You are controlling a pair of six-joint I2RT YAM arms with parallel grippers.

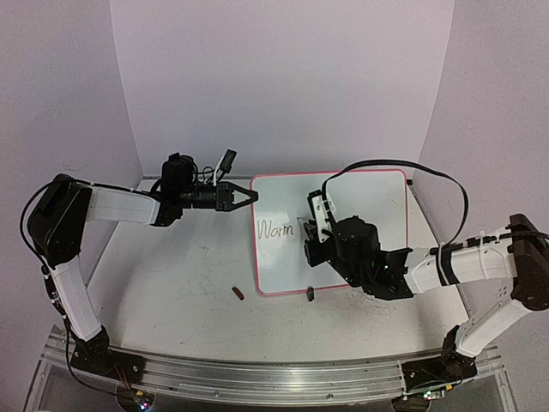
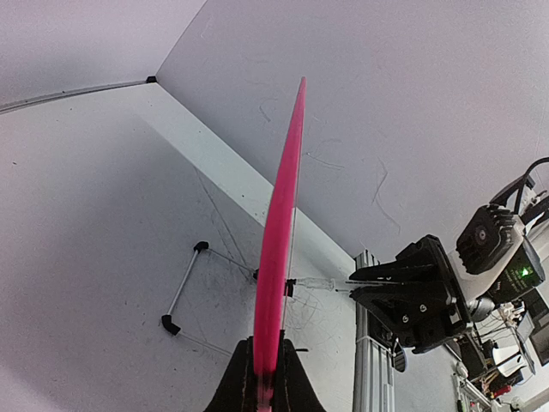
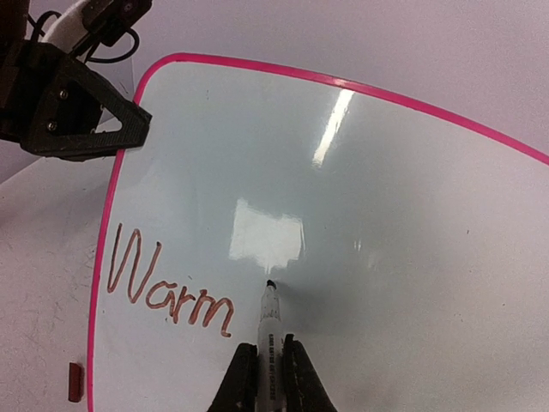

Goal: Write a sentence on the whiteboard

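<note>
The whiteboard with a pink frame stands propped up on the table; it also shows in the right wrist view. The word "Warm" is written in red near its left side. My right gripper is shut on a white marker, whose tip rests at the board just right of the word. My left gripper is shut on the board's pink left edge, seen edge-on in the left wrist view. In the top view the left gripper is at the board's upper left corner.
A small red marker cap lies on the grey tabletop left of the board's lower corner; it also shows in the right wrist view. A black clip foot sits at the board's near edge. A wire stand shows behind the board.
</note>
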